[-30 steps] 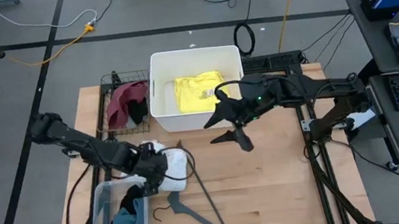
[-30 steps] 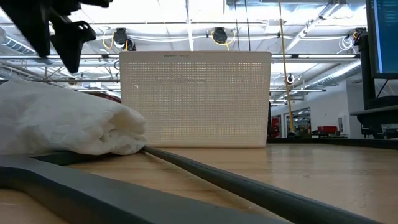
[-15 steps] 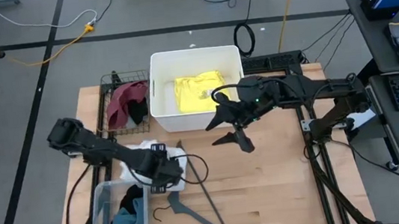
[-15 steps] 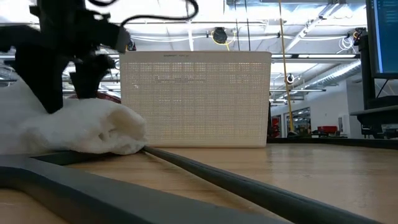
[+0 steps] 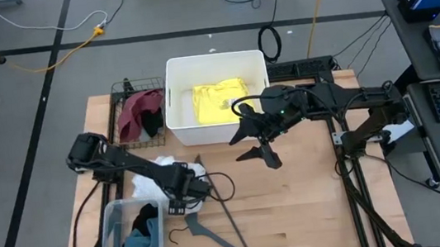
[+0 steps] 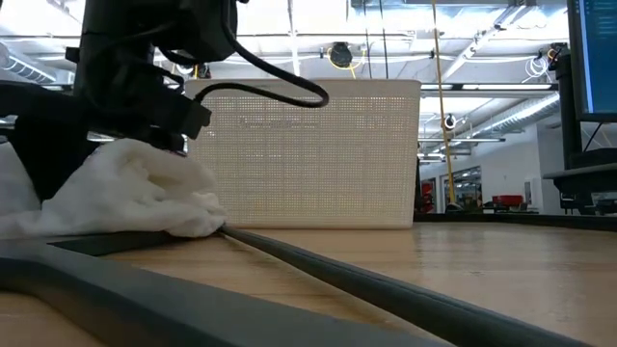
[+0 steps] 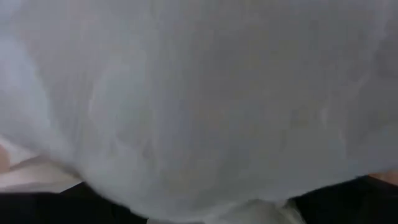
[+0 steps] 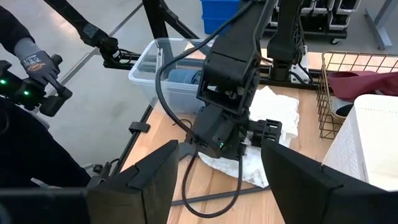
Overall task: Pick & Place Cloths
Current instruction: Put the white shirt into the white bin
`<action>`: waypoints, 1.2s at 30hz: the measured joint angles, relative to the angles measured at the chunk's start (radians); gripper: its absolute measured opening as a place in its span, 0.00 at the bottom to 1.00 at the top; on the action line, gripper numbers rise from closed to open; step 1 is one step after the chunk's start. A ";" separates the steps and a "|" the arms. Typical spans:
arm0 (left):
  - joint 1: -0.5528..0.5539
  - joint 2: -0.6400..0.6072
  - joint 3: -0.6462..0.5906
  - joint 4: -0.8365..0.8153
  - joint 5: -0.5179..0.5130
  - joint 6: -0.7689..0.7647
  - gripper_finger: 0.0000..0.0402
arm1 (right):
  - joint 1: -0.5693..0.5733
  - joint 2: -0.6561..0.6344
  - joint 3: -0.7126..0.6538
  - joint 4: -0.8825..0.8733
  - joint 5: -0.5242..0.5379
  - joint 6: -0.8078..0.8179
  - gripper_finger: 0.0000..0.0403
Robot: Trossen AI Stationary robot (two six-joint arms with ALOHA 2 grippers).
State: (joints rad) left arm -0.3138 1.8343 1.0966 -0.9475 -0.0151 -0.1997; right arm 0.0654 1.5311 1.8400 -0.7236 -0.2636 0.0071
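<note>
Soft matt white cloth (image 6: 135, 193), crumpled

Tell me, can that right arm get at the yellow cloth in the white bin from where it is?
Probably yes. The right gripper hangs open beside the white bin, whose top is open, and nothing covers the yellow cloth.

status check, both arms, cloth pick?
Left gripper down on white cloth, grasp unclear. Right gripper open, hovering mid-table. Grey hanger lies beside the cloth.
</note>
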 joint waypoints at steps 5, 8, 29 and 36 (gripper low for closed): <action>0.002 0.005 -0.004 0.032 0.006 0.021 0.73 | 0.000 0.000 0.000 -0.016 0.000 0.000 0.56; 0.007 0.006 -0.005 0.042 0.015 0.019 0.62 | 0.000 0.000 0.000 -0.015 0.000 0.000 0.56; 0.023 -0.167 -0.014 -0.010 -0.019 -0.107 0.16 | 0.000 0.000 0.000 -0.014 -0.003 0.000 0.56; 0.026 -0.388 -0.012 -0.049 -0.013 -0.256 0.15 | 0.000 0.000 0.000 -0.014 -0.003 -0.002 0.56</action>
State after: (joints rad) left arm -0.2882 1.4459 1.0844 -0.9962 -0.0284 -0.4559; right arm 0.0654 1.5311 1.8400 -0.7380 -0.2668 0.0055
